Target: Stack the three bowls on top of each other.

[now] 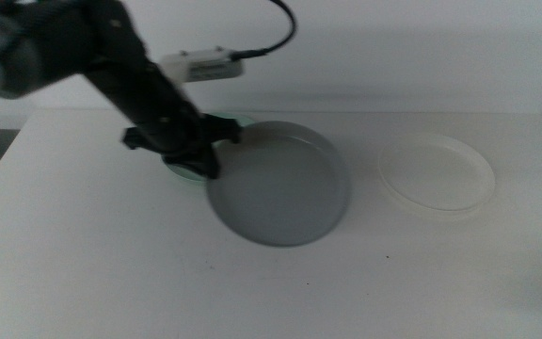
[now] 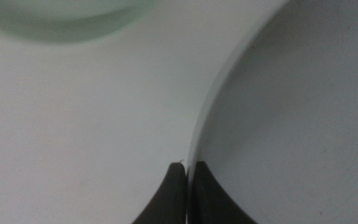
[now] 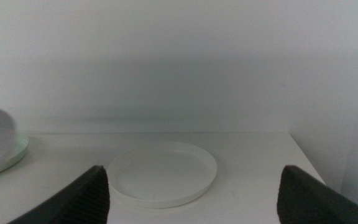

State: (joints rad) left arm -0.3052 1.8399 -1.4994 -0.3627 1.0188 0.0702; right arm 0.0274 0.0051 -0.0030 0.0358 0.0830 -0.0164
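Grey shallow round plastic bowl [image 1: 278,184] sits centre frame in the middle view, tilted, its left rim pinched in the left claw [image 1: 199,162], which reaches in from the upper left. Left wrist view confirms it: both dark jaws are pressed together on the thin grey rim [image 2: 194,146], one jaw inside the bowl, one outside. Mint green round plastic bowl [image 1: 188,176] is mostly hidden under the arm and the grey bowl; only slivers show at the claw and by the grey bowl's upper left edge, so the grey one looks to be going on top of it. White translucent round plastic bowl [image 1: 437,175] lies flat, well apart, right of centre on the white worktop [image 1: 92,264].

Right claw [image 3: 191,186] waits raised, jaws wide apart, facing the white bowl [image 3: 162,172]; not seen in the middle view.

Handling guess: light, stiff, smooth plastic, likely slippery on a thin edge pinch, may swing or slide out. The rim is the only real hold, since the bowls lie flat and wide. Not fragile.
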